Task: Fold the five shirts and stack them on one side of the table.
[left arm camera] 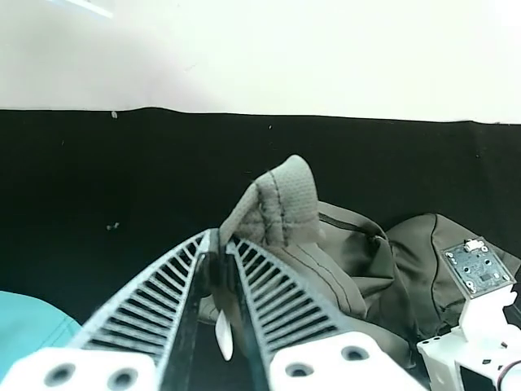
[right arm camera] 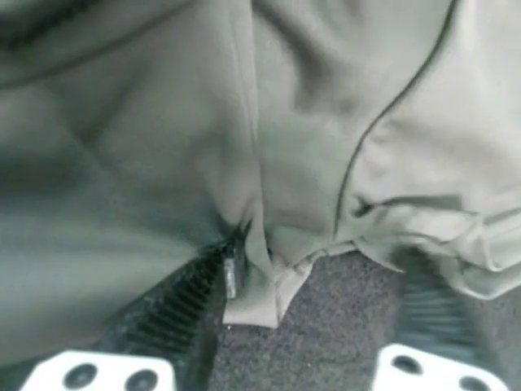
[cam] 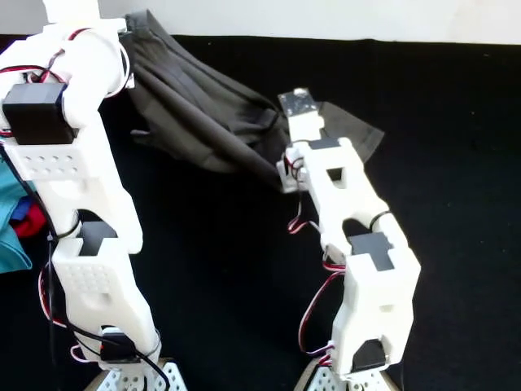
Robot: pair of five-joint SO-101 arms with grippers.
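A dark grey shirt (cam: pixel 203 114) hangs stretched over the black table between the two arms. My left gripper (cam: pixel 126 34) is raised at the back left and is shut on a bunched edge of the shirt (left arm camera: pixel 277 204); the left wrist view shows its fingertips (left arm camera: pixel 221 244) pressed together on the cloth. My right gripper (cam: pixel 282 174) sits low at the shirt's other end, where the cloth narrows to a point. In the right wrist view the right gripper (right arm camera: pixel 321 261) stands open, with the shirt's hem (right arm camera: pixel 256 305) hanging against one finger (right arm camera: pixel 187 301) and table showing in the gap.
A teal cloth (cam: pixel 10 236) with something red and blue (cam: pixel 28 218) lies at the table's left edge, beside the left arm; the teal cloth (left arm camera: pixel 32 326) also appears in the left wrist view. A white wall (cam: pixel 366 16) runs behind the table. Bare black table (cam: pixel 456 163) spreads to the right.
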